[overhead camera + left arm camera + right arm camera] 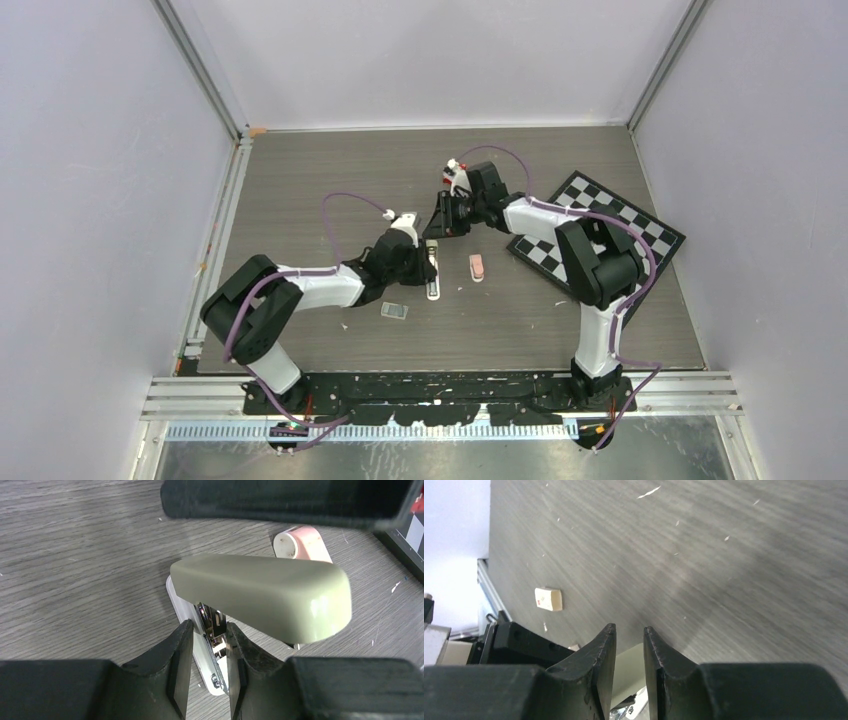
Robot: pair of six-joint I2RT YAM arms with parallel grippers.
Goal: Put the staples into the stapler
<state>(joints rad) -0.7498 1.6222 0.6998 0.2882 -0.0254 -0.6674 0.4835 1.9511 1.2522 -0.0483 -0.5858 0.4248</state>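
Left gripper set at a narrow gap, black fingers pinching the pale metal channel of the stapler from both sides. Olive-grey cover raised off the white base and hanging over the fingertips, rounded end toward the camera. Glints of brass and steel inside the channel between the pads; too dim and cramped there to tell what fills the rail.

From above, stapler on the wood-grain table near its middle, at the very tip of the left gripper, white base showing just past the fingers on the near side. Just to its right and apart from it, a shorter pink-and-white piece, lying flat.

Right gripper with fingers part open, a clear gap between them and nothing caught in it: grey table and a patch of the olive cover visible through the gap. Held in the air just beyond the stapler on the far side; in the left wrist view, a dark bar across the top of the frame, above the raised cover and apart from it.

Small white box with red marks on the table, well apart from the stapler; print too small to read. Black-and-white checkerboard flat on the table at the right, partly under the right arm.
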